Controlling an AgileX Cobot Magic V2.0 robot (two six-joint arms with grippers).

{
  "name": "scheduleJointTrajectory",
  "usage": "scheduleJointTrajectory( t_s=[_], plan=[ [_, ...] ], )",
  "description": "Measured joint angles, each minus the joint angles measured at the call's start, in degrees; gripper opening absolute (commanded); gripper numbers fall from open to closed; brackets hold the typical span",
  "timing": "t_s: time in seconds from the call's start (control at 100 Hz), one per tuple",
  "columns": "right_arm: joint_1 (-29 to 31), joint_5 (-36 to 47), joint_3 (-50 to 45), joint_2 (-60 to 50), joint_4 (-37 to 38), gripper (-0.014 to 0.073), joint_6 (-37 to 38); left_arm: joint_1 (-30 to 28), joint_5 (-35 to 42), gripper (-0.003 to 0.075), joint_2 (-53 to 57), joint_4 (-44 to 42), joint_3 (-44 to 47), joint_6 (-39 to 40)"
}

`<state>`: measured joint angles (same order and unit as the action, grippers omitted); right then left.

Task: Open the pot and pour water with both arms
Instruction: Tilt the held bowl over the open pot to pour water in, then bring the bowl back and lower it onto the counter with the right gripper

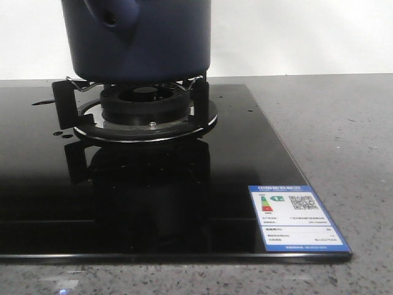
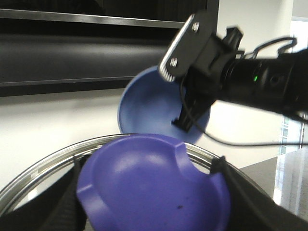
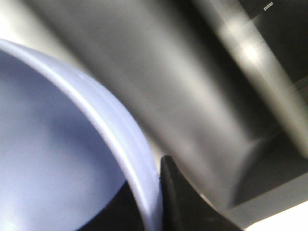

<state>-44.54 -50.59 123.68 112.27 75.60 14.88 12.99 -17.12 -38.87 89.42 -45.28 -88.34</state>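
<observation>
Dark navy pot [image 1: 138,40] seated on black burner grate [image 1: 144,104] of glass cooktop [image 1: 184,203] on grey speckled surface [image 1: 344,141], right fingers [image 2: 185,122] pinching rim of periwinkle bowl [image 2: 154,103], held tilted in the air, left fingers' state impossible to tell, purple lid [image 2: 154,190] close before them.
</observation>
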Motion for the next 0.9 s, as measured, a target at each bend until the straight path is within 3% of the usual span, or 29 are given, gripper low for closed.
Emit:
scheduleJointTrajectory(
  t_s=[0.28,0.37,0.57,0.67,0.79,0.9],
  plan=[
    [-0.7,-2.7,-3.1,-0.2,-2.9,-0.0043,5.0,0.0,0.1,0.0242,0.0,0.0,0.0,0.0],
    [-0.5,-3.3,-3.1,-2.0,-7.4,-0.0043,6.9,0.0,0.1,0.0242,0.0,0.0,0.0,0.0],
    [6.0,-8.8,-3.1,-9.0,-30.6,-0.0043,7.8,0.0,0.1,0.0242,0.0,0.0,0.0,0.0],
    [13.4,-13.0,-3.1,-12.1,-43.0,-0.0043,6.5,0.0,0.1,0.0242,-0.3,0.1,0.0,0.0],
    [24.6,-20.4,-3.1,-15.2,-59.9,-0.0043,-1.8,1.4,0.1,0.0242,-1.7,0.1,0.0,0.0],
    [33.6,-21.9,-5.3,-17.1,-72.4,-0.0043,-7.0,3.3,-1.0,0.0242,-4.2,0.1,-0.6,-0.4]
  ],
)
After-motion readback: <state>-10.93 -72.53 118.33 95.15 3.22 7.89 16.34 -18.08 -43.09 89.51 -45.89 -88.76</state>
